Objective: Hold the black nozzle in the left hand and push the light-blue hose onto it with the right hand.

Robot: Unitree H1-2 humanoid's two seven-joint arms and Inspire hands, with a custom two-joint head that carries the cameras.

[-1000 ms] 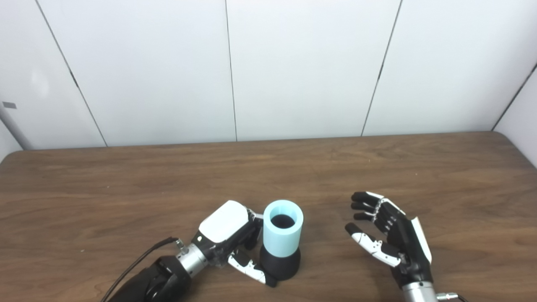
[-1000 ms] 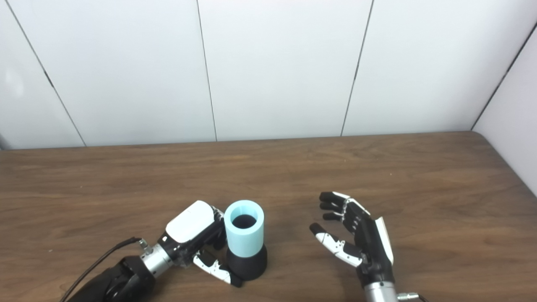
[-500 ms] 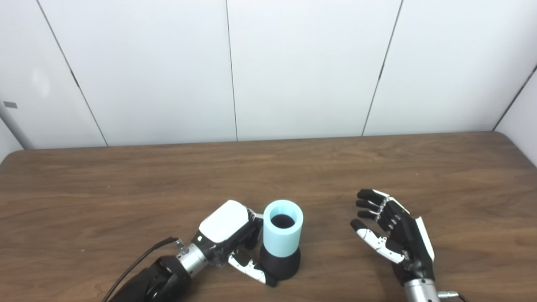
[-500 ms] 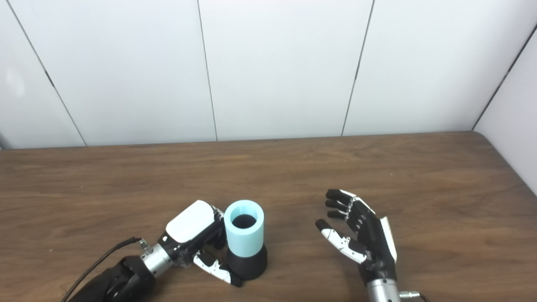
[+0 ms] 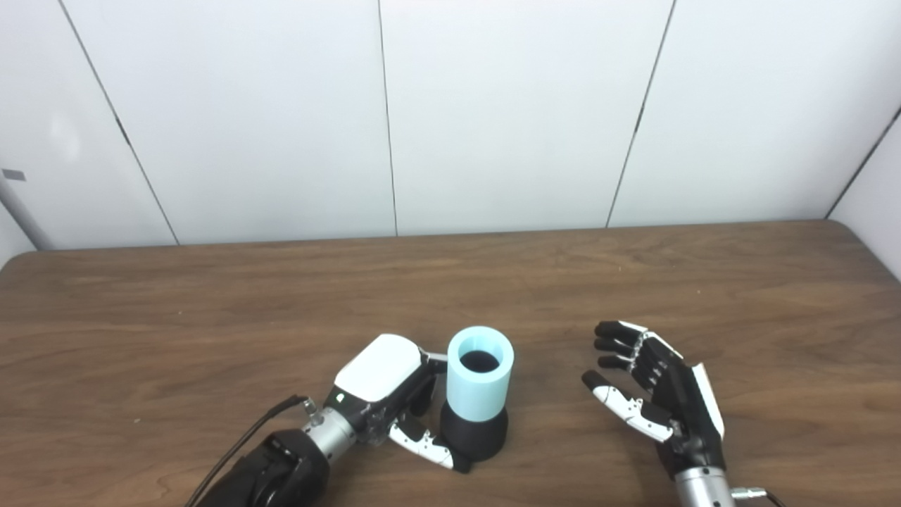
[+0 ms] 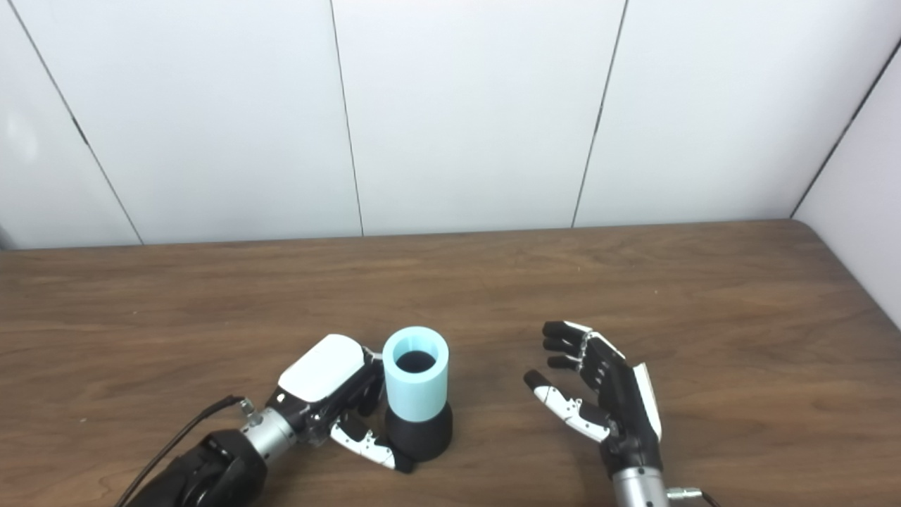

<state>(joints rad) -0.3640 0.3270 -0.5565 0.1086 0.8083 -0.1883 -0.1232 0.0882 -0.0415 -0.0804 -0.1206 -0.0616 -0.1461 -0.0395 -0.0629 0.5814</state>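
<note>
A black nozzle (image 5: 474, 438) stands upright on the wooden table (image 5: 211, 310), near the front edge. A light-blue hose (image 5: 480, 374), a short wide tube, sits on top of it with its open end up. My left hand (image 5: 383, 394) wraps the nozzle's base from the left, thumb across its front, fingers hidden behind it. My right hand (image 5: 654, 394) hovers open to the right of the hose, palm facing left, well apart from it.
White wall panels (image 5: 493, 105) rise behind the table's far edge. The table's right corner (image 5: 862, 236) is rounded. A black cable (image 5: 243, 440) trails from the left wrist.
The nozzle with the hose and my left hand have shifted slightly right and farther back. My right hand drifted a little away from me and right, then came back, staying open.
</note>
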